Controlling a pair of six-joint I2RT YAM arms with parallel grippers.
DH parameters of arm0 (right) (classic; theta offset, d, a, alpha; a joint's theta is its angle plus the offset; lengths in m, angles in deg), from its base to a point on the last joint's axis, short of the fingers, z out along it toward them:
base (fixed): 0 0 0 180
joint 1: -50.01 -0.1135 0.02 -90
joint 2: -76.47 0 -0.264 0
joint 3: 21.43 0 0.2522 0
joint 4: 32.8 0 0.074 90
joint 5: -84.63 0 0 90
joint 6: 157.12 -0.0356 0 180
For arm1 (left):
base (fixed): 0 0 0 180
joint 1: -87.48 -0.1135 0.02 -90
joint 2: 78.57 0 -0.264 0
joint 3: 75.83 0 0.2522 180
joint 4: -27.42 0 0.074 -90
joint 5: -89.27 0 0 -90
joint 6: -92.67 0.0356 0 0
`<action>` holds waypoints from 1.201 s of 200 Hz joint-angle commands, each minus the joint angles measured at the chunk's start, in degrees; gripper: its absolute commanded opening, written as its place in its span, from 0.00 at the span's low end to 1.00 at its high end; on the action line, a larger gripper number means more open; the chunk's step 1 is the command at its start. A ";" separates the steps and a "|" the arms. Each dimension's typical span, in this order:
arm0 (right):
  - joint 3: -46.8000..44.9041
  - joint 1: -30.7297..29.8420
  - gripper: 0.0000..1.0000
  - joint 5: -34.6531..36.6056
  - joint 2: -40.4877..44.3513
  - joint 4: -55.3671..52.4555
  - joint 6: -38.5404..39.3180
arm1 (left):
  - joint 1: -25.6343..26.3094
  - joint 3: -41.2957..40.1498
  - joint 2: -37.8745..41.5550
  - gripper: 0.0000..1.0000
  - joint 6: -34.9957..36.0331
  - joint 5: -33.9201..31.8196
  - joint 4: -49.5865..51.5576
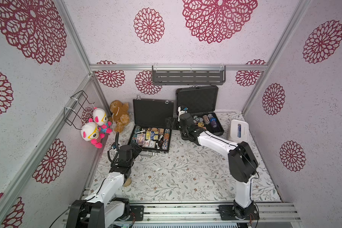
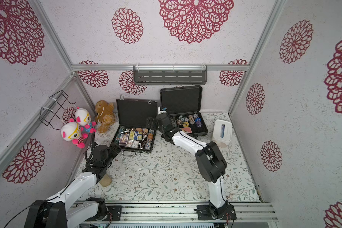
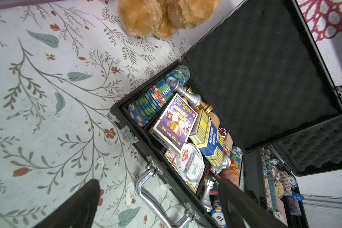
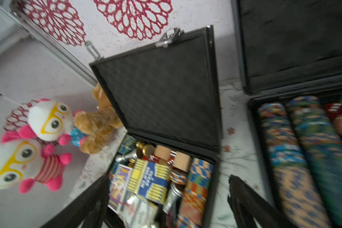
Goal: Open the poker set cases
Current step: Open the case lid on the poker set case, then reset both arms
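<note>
While both cases stand open, the left gripper (image 1: pixel 137 148), jaws apart, hovers beside the thin black case (image 1: pixel 153 114); the right gripper (image 1: pixel 171 122), jaws apart, hangs between it and the grey case (image 1: pixel 197 98).

Thin black case (image 3: pixel 261 69) lid up; chips (image 3: pixel 152 100), cards (image 3: pixel 174 122) inside; left pincer (image 3: pixel 159 180) spread, empty.

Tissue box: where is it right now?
In a top view, the white tissue box sits near the right wall, just right of the open dark grey poker case.
</note>
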 commanded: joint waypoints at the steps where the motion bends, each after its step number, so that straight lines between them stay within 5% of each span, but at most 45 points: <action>1: -7.81 0.89 0.99 15.18 11.17 -2.67 14.16 | -0.42 1.93 -1.47 0.97 0.99 1.68 -0.91; 19: -16.55 3.08 0.99 24.91 16.18 -4.45 17.04 | -0.41 3.07 -2.76 0.97 1.34 2.86 -0.32; 47: -28.28 10.34 0.98 31.59 22.57 -5.74 10.41 | -0.42 3.81 -3.83 0.97 1.06 4.50 -0.37; 72: -42.62 14.52 0.98 36.32 28.46 7.95 13.11 | -0.40 3.89 -4.92 0.97 0.74 4.53 -0.62; 115: -51.26 20.28 0.98 35.80 30.81 15.68 17.49 | -0.42 7.23 -9.33 0.97 0.66 4.58 3.07; 140: -54.26 22.38 0.98 36.41 27.34 30.70 30.93 | -0.41 9.71 -10.98 0.97 0.83 5.01 6.20; 192: -62.70 30.26 0.99 23.10 18.14 54.35 31.76 | -0.40 12.47 -11.32 0.97 2.05 2.77 11.38; 201: -62.45 31.69 0.99 20.00 19.94 50.11 29.52 | -0.37 12.60 -10.67 0.97 2.14 2.85 12.09; 226: -67.79 38.30 0.99 7.30 19.22 58.67 25.47 | 0.32 9.30 -7.45 0.97 1.15 1.28 7.20; 233: -70.23 38.33 0.99 6.40 16.86 67.47 26.63 | 0.29 8.23 -6.41 0.97 0.73 1.33 5.40; 240: -70.94 38.12 0.99 7.11 18.91 64.81 26.10 | 0.49 7.07 -5.35 0.97 1.38 1.53 3.39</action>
